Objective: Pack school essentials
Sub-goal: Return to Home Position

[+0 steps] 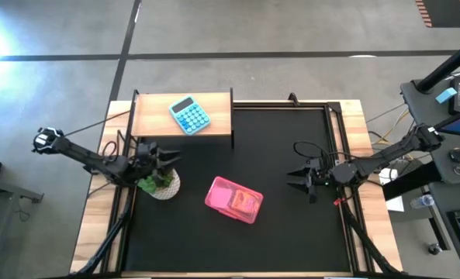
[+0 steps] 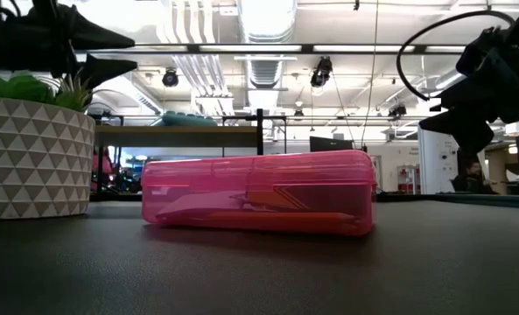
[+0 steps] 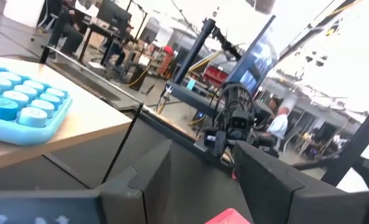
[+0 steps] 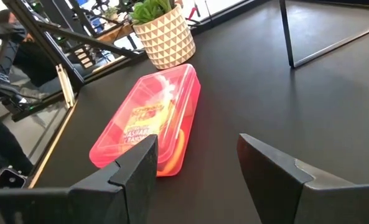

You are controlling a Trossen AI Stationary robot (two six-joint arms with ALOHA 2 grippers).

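Note:
A pink see-through box [image 1: 233, 199] lies flat on its base on the black mat, lid closed. School essentials show dimly through it: orange sticks [image 2: 285, 210] and a yellow-printed pack [image 4: 145, 118]. My left gripper [image 3: 203, 149] hangs open at the mat's left, over the potted plant [image 1: 161, 184], with nothing between its fingers. At the mat's right my right gripper [image 4: 198, 142] is open too, pointing at the box [image 4: 148, 121] from a short way off. Neither touches anything.
A light-blue calculator [image 1: 189, 115] lies on a wooden shelf [image 1: 214, 128] at the far left. The plant's white patterned pot [image 2: 31, 157] stands just left of the box. Bare black mat [image 1: 292, 240] stretches along the near side and between the box and my right gripper.

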